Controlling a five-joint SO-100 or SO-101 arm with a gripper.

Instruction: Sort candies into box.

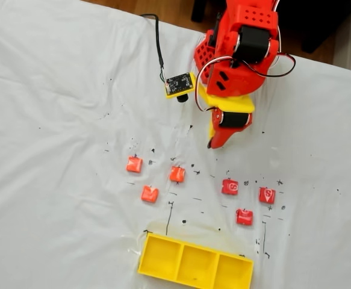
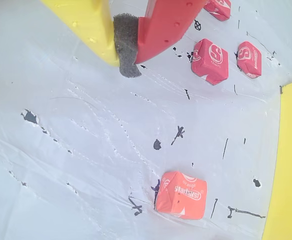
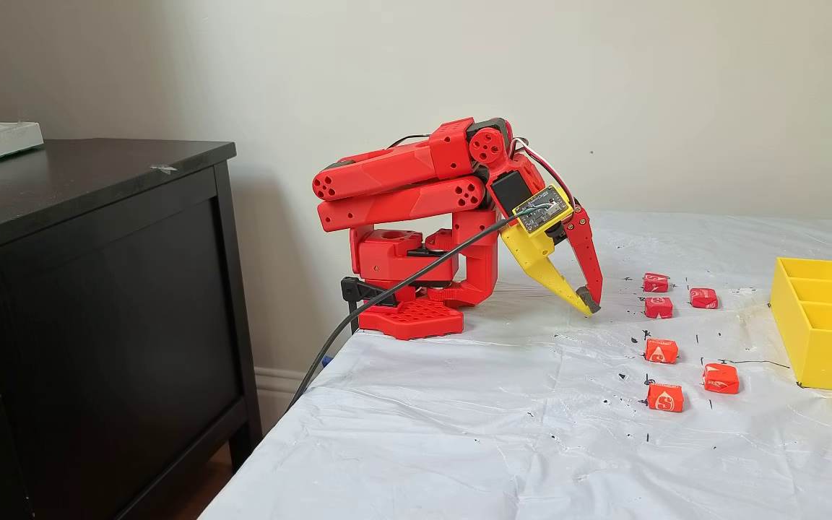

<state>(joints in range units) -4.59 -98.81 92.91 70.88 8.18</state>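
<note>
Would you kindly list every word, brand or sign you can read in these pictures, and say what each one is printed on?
"orange" and "Starburst": white print on the orange-red candy lowest in the wrist view.
"S": white logo on the red candy above it in that view.
Lettering on the neighbouring red candy: too blurred to read.
Black ink marks on the white table cover: scribbles, not letters.
Circuit board: print too small to read.
</note>
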